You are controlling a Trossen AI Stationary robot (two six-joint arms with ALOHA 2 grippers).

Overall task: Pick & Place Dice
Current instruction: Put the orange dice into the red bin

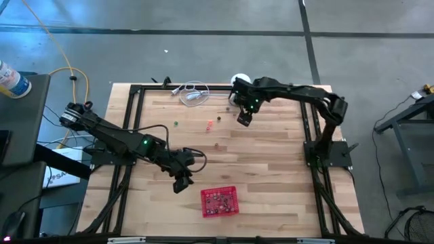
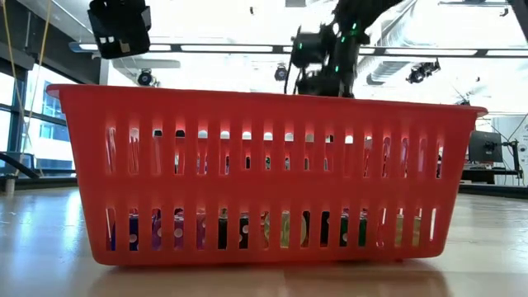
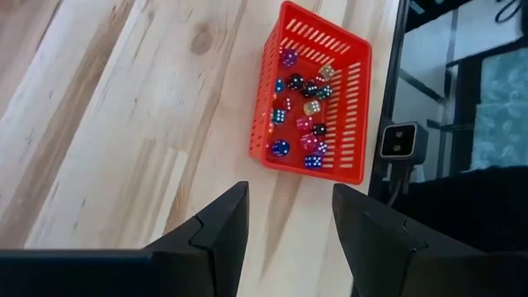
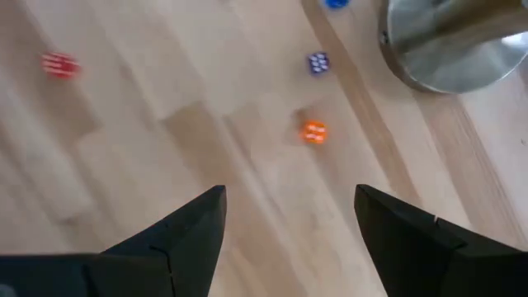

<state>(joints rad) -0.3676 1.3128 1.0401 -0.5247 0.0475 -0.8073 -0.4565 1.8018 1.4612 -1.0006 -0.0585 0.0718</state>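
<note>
A red mesh basket (image 1: 220, 201) stands near the table's front edge with several dice (image 3: 301, 124) in it. Loose dice lie on the wood farther back: a pink-red one (image 1: 210, 124), a green one (image 1: 175, 124) and a small one (image 1: 218, 144). My left gripper (image 3: 289, 223) hangs open above the table, just left of the basket (image 3: 313, 99). My right gripper (image 4: 289, 223) hangs open over the far middle of the table (image 1: 243, 118). Below it lie an orange die (image 4: 313, 132), a blue die (image 4: 318, 62) and a red die (image 4: 59, 64).
A metal stand's round base (image 4: 454, 41) sits close to the blue die; its white ball top (image 1: 239, 81) shows at the far edge. A white cable bundle (image 1: 193, 93) lies at the back. A black frame (image 1: 129, 122) borders the table.
</note>
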